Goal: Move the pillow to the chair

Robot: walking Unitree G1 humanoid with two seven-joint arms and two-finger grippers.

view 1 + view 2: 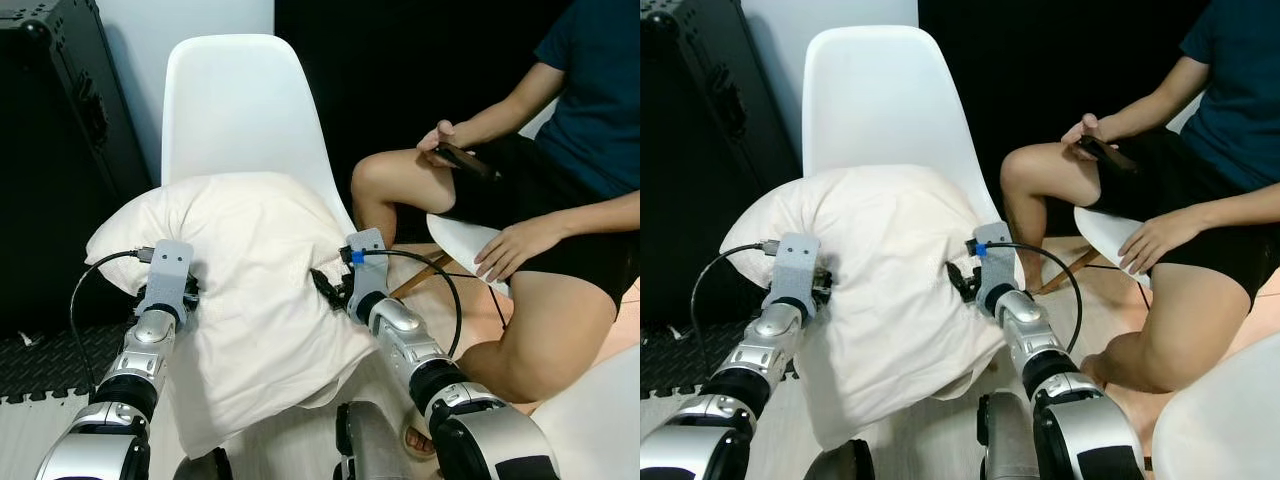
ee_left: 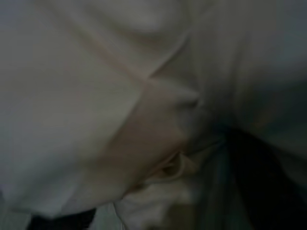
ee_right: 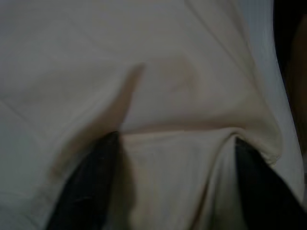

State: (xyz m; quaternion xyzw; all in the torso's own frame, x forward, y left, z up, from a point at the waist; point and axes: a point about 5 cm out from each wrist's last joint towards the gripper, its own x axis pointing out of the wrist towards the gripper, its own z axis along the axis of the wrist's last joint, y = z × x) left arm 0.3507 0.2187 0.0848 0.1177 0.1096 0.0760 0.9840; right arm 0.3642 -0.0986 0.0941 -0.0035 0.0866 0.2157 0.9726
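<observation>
A cream pillow (image 1: pixel 250 260) rests against the seat of a white shell chair (image 1: pixel 240 100), its lower end drooping off the front edge toward me. My left gripper (image 1: pixel 190 292) presses into the pillow's left side. My right gripper (image 1: pixel 325 285) bites into its right side. In the right wrist view two black fingers (image 3: pixel 86 187) pinch a bunched fold of pillow fabric (image 3: pixel 144 72). The left wrist view is dim, with creased pillow cloth (image 2: pixel 96 96) close up and a dark finger (image 2: pixel 259 177) against it.
A person (image 1: pixel 560 200) sits close on the right on another white chair (image 1: pixel 465 240), holding a phone (image 1: pixel 462 160), knees near my right arm. A tall black case (image 1: pixel 60 150) stands on the left over a black foam mat (image 1: pixel 50 365). A white curved surface (image 1: pixel 600 420) fills the near right corner.
</observation>
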